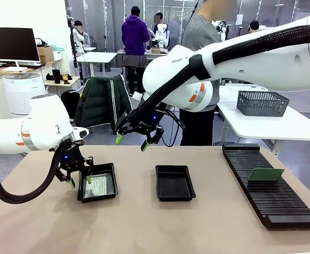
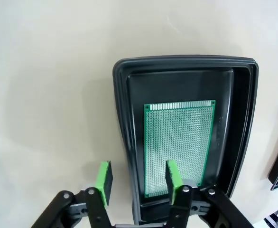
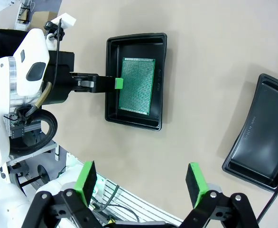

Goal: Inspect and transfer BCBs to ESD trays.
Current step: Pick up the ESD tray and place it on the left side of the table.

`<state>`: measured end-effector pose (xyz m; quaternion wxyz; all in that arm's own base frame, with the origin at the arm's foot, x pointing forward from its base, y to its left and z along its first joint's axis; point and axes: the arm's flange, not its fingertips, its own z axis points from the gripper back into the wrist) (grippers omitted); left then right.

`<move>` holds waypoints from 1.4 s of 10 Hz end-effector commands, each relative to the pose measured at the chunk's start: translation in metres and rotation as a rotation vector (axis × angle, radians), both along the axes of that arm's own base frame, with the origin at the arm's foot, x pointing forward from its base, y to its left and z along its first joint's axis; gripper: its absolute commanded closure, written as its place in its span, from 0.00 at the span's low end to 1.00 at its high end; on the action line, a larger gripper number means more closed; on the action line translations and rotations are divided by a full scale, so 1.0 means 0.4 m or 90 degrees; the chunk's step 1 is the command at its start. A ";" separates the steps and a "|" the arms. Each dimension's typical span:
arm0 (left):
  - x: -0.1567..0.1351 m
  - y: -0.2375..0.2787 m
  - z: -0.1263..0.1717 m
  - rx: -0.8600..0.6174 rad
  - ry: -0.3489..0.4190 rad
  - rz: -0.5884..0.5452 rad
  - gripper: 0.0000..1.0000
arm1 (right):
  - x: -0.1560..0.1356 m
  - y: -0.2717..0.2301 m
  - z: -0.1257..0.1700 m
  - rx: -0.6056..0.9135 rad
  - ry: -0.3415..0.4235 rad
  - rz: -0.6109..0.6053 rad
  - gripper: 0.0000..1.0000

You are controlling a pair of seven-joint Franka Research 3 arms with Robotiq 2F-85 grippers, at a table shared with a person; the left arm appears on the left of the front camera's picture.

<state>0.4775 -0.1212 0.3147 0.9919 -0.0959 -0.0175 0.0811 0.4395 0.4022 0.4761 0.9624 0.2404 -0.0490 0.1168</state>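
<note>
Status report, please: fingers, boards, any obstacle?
Left gripper open, fingers astride left tray rim. Right gripper open, aloft. One board in that tray. Nothing blocking.

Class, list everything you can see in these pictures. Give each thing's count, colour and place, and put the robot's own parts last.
trays: two, black; one at the table's left, one at its middle and empty.
boards: two, green; one flat in the left tray, one standing in the rack.
rack: one, black, slotted; table's right.
table: one, tan; under all these.
basket: one, grey mesh; on the side table.
side table: one, white; far right.
person: one, grey top; far side of the table.
left fingers: two, black with green pads; apart, astride the left tray's rim, one over the board.
right fingers: two, same colours; wide apart, raised above the table.
</note>
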 end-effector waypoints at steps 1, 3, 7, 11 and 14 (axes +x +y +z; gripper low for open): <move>-0.004 -0.013 -0.020 0.019 -0.019 0.016 0.44 | -0.001 -0.001 -0.001 -0.002 0.002 -0.004 0.00; -0.001 -0.011 -0.022 0.016 -0.032 0.019 0.53 | -0.001 -0.001 -0.001 -0.002 0.002 -0.004 0.00; 0.002 -0.009 -0.023 0.010 -0.034 0.020 0.71 | -0.001 -0.001 -0.001 -0.002 0.002 -0.004 0.00; 0.006 -0.005 -0.021 0.015 -0.032 0.021 0.89 | -0.001 -0.001 -0.001 -0.002 0.002 -0.004 0.00; 0.011 0.004 -0.020 0.017 -0.032 0.014 1.00 | -0.001 -0.001 -0.001 -0.002 0.002 -0.004 0.00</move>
